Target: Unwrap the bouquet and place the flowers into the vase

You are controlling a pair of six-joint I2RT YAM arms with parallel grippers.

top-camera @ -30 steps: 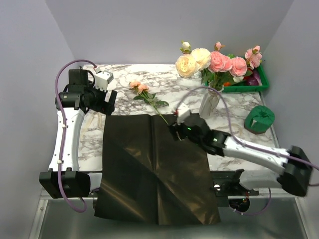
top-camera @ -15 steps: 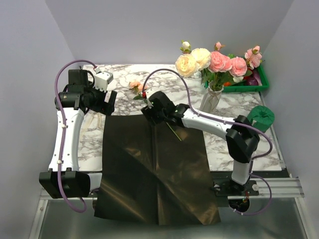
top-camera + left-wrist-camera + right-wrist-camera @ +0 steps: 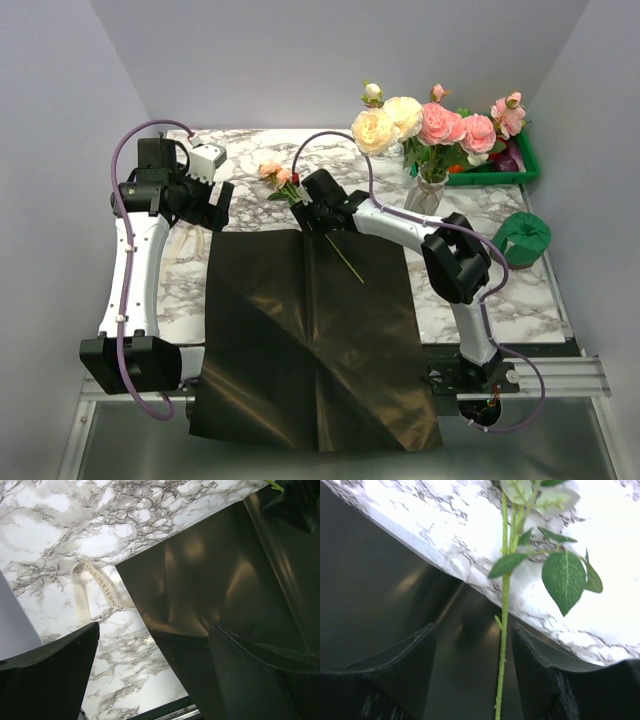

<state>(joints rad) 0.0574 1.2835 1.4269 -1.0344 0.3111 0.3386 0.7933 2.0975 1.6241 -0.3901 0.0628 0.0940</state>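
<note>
Over black wrapper, right end effector straddles flower stem

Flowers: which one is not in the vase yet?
The small peach spray lying flat across marble and black wrapper, under the right gripper; the rest stand in the vase.
</note>
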